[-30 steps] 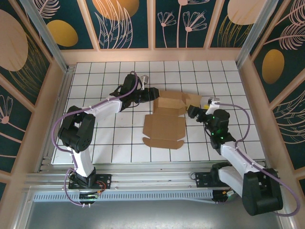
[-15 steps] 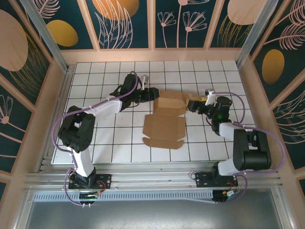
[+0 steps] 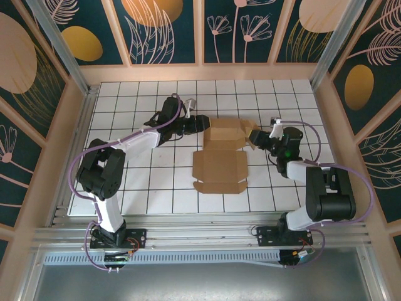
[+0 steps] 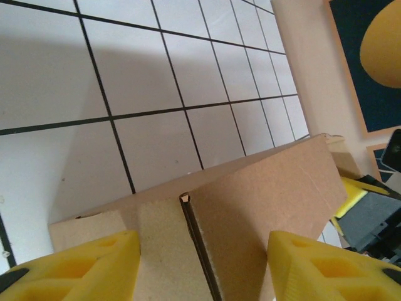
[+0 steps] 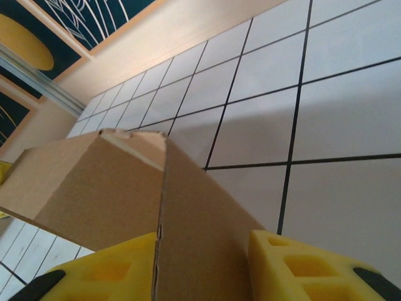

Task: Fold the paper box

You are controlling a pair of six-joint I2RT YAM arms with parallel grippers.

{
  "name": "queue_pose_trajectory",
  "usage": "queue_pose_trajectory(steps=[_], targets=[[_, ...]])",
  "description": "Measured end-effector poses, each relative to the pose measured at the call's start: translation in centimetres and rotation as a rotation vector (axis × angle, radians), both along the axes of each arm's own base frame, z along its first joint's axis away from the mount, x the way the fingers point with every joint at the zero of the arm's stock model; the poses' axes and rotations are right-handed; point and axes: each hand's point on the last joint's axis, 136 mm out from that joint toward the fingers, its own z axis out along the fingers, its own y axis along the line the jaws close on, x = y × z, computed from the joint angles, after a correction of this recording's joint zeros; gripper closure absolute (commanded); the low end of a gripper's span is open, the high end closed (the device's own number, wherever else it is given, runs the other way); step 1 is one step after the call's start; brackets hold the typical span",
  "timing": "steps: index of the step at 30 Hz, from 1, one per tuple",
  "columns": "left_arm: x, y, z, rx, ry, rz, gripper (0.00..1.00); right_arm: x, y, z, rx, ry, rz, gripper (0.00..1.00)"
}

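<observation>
While both pincers flank it, the paper box (image 3: 222,150) rests on the gridded table (image 3: 150,182).

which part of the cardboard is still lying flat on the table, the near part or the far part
The near part of the paper box lies flat, untouched. The far part is folded up between the left gripper and right gripper.

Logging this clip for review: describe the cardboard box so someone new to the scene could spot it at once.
On the white gridded table, look near the centre, between the two arms. The box is plain brown cardboard, its far half folded up between the left gripper and right gripper, its near flap lying flat. It is the table's one brown, unprinted thing.
</observation>
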Motion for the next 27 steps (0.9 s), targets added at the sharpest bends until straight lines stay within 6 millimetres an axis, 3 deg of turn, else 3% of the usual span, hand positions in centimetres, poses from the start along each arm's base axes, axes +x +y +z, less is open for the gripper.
queue_pose_trajectory(steps=[12, 20, 27], targets=[[0.0, -0.4, 0.3, -0.010, -0.013, -0.001, 0.45, 1.0, 1.1, 0.0, 0.003, 0.069, -0.078, 0.79], [0.1, -0.4, -0.3, -0.005, -0.011, 0.004, 0.46, 1.2, 1.2, 0.4, 0.063, 0.126, -0.129, 0.79], [0.3, -0.4, -0.5, -0.002, -0.012, 0.009, 0.47, 1.7, 2.1, 2.1, 0.106, 0.117, -0.125, 0.80]])
